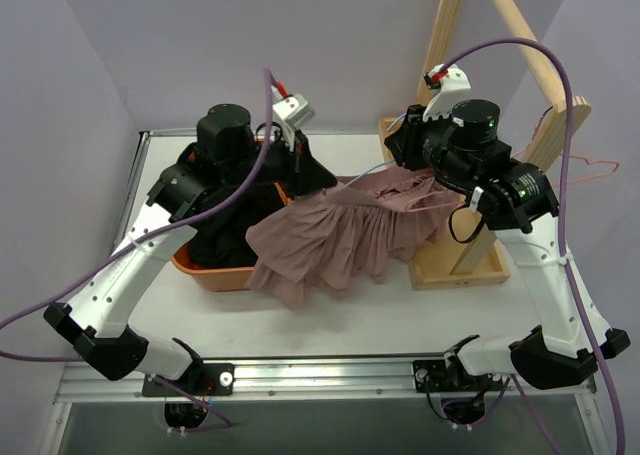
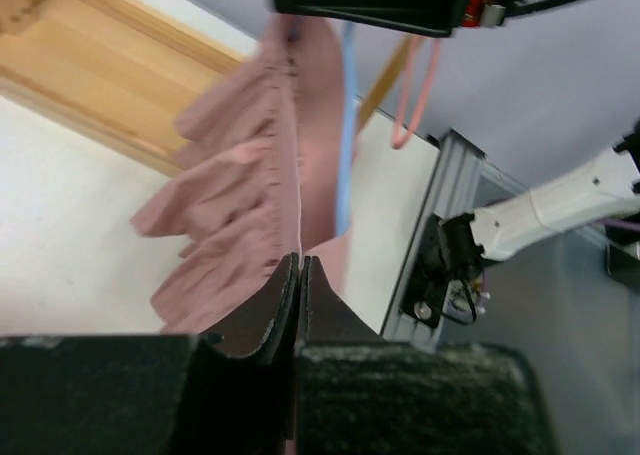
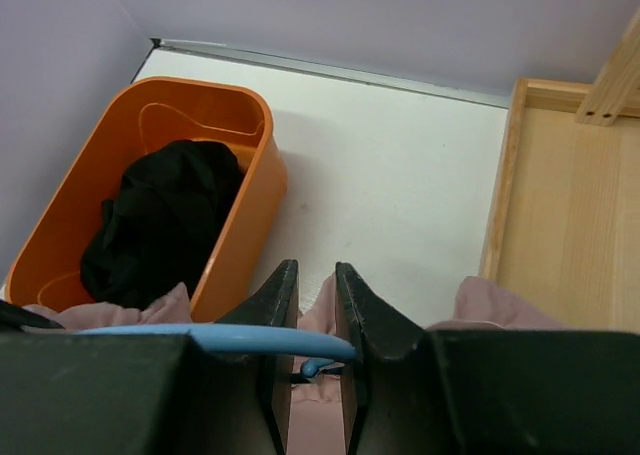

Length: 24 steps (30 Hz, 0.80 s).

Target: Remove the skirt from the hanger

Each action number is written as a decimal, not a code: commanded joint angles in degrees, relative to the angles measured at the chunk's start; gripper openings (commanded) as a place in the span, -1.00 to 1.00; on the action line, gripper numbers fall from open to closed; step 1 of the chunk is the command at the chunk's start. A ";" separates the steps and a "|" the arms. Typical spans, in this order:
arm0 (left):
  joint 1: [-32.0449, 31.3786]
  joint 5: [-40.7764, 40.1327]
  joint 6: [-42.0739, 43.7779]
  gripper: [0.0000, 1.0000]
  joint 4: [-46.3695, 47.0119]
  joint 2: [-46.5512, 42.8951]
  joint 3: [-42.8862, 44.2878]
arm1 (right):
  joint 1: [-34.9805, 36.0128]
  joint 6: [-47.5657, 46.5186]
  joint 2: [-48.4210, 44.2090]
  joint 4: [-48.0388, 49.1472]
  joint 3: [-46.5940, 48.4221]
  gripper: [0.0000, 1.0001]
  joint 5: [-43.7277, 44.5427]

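The pink ruffled skirt (image 1: 330, 235) hangs stretched between my two grippers, and its hem is in the air above the table and in front of the bin's edge. My left gripper (image 1: 305, 165) is shut on the skirt's edge, with fabric (image 2: 240, 205) running from its tips (image 2: 300, 260). My right gripper (image 1: 408, 147) is shut on the blue hanger (image 3: 230, 340), whose wire crosses between its fingertips (image 3: 312, 270). The hanger (image 2: 345, 125) runs up into the skirt's waistband toward the right gripper (image 2: 370, 0). The skirt (image 3: 320, 415) bunches below the right jaws.
An orange bin (image 1: 200, 270) holding a black garment (image 1: 225, 240) sits at the left, also in the right wrist view (image 3: 250, 185). A wooden rack (image 1: 455, 265) with slanted posts stands at the right, with a pink hanger (image 1: 590, 170) on it.
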 commanded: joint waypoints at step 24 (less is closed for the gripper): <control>10.17 16.21 -11.62 -0.95 18.15 -20.54 -10.70 | -0.25 -0.76 5.81 6.32 1.95 -1.00 12.55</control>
